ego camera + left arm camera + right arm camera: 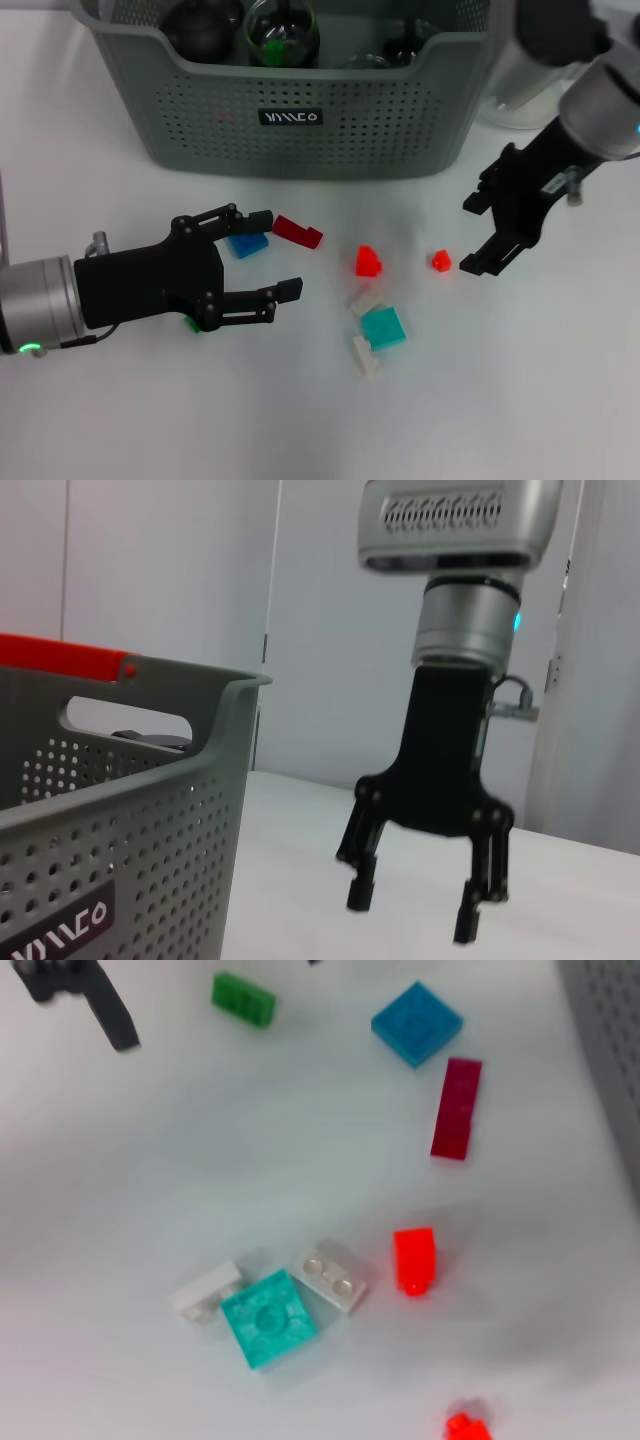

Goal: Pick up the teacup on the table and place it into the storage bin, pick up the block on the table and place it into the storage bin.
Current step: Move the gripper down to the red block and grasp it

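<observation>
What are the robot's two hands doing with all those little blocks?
Both hands are empty, jaws open. The left gripper hovers low by the blue block and dark red block. The right gripper hangs beside a small red block. Blocks lie scattered on the white table, in front of the storage bin.

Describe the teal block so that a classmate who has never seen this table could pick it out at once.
Start at the storage bin and come forward over the white table to the scattered blocks between the two grippers. The teal block lies near the front, a flat square between two white blocks, the only teal one there.
</observation>
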{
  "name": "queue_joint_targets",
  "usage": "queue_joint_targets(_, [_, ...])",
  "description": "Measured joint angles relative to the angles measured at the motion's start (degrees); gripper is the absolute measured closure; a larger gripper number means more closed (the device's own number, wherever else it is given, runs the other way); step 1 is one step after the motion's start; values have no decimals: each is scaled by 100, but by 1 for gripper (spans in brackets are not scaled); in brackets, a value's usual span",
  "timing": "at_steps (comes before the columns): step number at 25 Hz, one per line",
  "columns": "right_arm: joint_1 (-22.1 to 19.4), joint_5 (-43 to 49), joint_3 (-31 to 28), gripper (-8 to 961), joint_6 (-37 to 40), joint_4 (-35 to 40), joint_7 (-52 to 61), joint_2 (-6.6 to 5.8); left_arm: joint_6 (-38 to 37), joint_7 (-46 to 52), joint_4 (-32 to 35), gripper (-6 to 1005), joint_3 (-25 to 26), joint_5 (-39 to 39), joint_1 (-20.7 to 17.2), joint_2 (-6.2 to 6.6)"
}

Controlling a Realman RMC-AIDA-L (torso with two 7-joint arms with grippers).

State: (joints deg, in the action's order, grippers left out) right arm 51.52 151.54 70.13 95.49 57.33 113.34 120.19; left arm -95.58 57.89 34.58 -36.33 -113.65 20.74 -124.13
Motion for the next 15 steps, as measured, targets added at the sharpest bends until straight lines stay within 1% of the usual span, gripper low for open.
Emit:
queue_joint_targets(4, [98, -3, 525, 120, -585, -414, 59, 12, 3, -3, -38, 137, 3, 1, -3, -4])
queue_joint_targets(5, [98, -3, 525, 120, -585, -414, 59, 12, 3, -3, -38, 137, 3, 1, -3, -4])
queue_joint_targets(12, [278, -30, 779, 131, -1091, -1042, 17, 47, 86, -6, -75, 137, 3, 1, -7, -15])
queue_joint_targets(15, [324, -185, 991, 139, -1333, -1277, 14, 52, 91, -6, -84, 137, 3, 1, -5, -15])
